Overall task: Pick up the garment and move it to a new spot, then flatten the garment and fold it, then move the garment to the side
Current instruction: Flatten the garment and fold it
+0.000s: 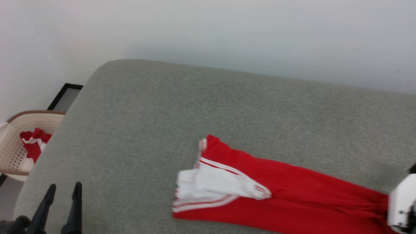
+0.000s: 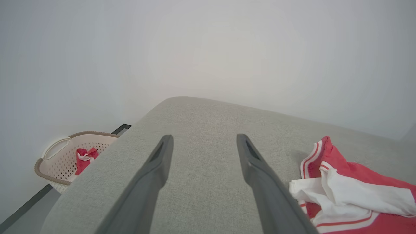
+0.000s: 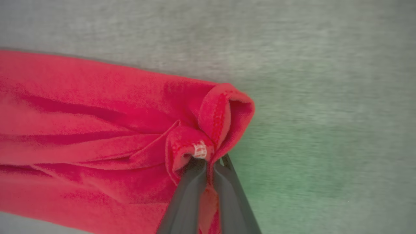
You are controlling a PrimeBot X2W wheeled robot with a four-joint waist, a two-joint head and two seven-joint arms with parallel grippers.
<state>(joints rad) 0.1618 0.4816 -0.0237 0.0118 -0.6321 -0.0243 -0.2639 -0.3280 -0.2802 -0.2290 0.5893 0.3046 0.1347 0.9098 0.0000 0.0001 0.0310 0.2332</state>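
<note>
The right wrist view gives the grip: the right gripper point(image 3: 213, 161) has its dark fingers point(image 3: 185, 201) pinched almost together on a bunched, stitched red hem of the garment point(image 3: 81, 107). The head view gives the whole lie. The garment point(image 1: 292, 188) stretches across the near right of the padded grey surface point(image 1: 195, 104), long axis left to right. Its white striped-trim sleeve points left, and its gathered end reaches the white wrist housing point(image 1: 401, 198) at the right. The knit is soft and creased, the surface coarse-woven with a rounded corner. The left gripper point(image 1: 64, 188) hovers near left, fingers spread wide and empty. A beige perforated basket point(image 1: 19, 152) stands far left.
</note>
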